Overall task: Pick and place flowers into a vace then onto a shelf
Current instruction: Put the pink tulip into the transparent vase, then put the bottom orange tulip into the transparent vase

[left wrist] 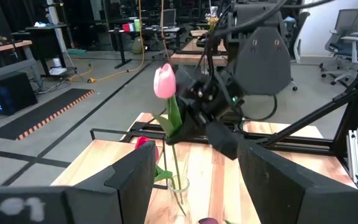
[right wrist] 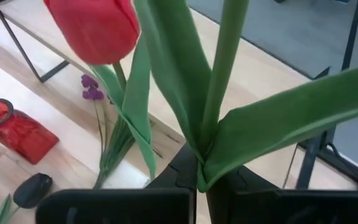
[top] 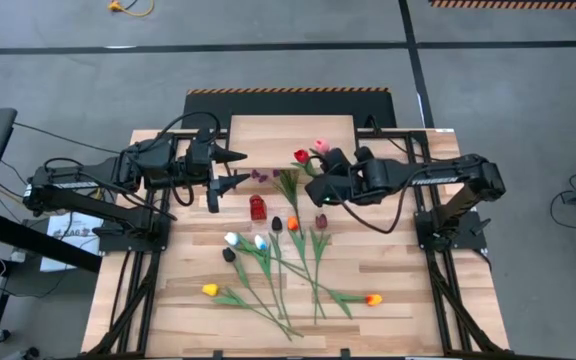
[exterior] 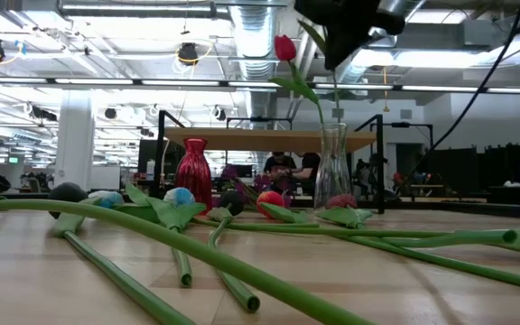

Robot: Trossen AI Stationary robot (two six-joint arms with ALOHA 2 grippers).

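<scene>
Across the frame's lower half the table (top: pixel 408 290) is strewn with flowers (top: pixel 268 275), its upper-left corner bare beside the parted left gripper (top: pixel 240 168), while center-right the right gripper (top: pixel 315 190) clamps a pink tulip (left wrist: pixel 165 81) stem over the glass vase (exterior: pixel 332 168).

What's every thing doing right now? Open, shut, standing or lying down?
Left gripper, open, holding nothing.
Right gripper, shut on the pink tulip's stem.
Pink tulip, held upright over the clear vase.
Red tulip, standing in the clear vase.
Clear vase, upright.
Red vase, upright, no flowers.
Other flowers, lying flat.
</scene>
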